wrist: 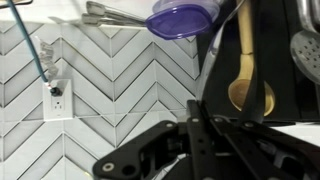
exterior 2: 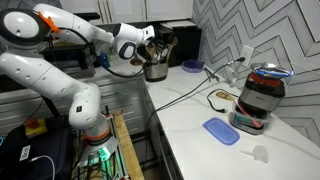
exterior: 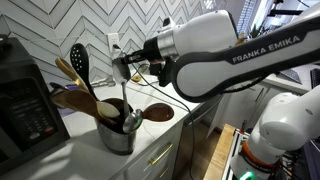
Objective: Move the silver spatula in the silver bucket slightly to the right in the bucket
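The silver bucket [exterior: 117, 138] stands on the white counter and holds several utensils: wooden spoons [exterior: 82, 100], a black slotted spoon [exterior: 78, 57] and a thin silver spatula handle [exterior: 122, 95]. My gripper [exterior: 125, 70] is just above the bucket, fingers pressed together on the spatula's blade. In an exterior view the bucket [exterior 2: 155, 71] sits at the counter's far end under the gripper [exterior 2: 150, 47]. In the wrist view the fingers [wrist: 195, 125] meet in a narrow line. A wooden spoon [wrist: 250, 92] shows behind them. The spatula's blade sticks up out of the bucket.
A black appliance [exterior: 25, 110] stands beside the bucket, and a wall outlet [exterior: 113, 42] is behind it. Along the counter lie a blue lid [exterior 2: 220, 130], a red-and-black appliance [exterior 2: 260, 95] with its cord, and a purple bowl [exterior 2: 192, 66]. The counter edge drops to drawers [exterior: 160, 155].
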`<state>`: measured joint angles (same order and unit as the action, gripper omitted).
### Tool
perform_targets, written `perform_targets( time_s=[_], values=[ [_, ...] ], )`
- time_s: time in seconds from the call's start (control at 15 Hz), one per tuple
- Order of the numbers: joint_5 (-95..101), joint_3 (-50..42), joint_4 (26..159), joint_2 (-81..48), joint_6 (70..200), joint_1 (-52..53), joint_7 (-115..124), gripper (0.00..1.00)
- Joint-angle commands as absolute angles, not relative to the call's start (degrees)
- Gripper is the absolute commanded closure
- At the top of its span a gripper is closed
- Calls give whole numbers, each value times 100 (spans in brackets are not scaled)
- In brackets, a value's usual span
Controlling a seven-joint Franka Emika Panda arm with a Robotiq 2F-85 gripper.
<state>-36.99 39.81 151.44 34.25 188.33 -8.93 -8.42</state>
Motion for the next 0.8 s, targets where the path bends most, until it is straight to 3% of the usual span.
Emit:
perform_targets(
  time_s=[0.0, 0.13, 0.4, 0.53, 0.73],
  values=[
    [-3864, 5415, 15348, 4794, 18409, -2430, -227, 99],
    [-3864, 5776, 15096, 5211, 18238, -2776, 33, 99],
    [-2233, 5438, 14762, 5135, 17646, -2572, 1182, 99],
    [-1858, 5287, 14600, 4980, 17340, -2460, 1526, 71],
    [-1492, 4862, 14441, 4484, 17182, -2030, 1700, 51]
  ],
)
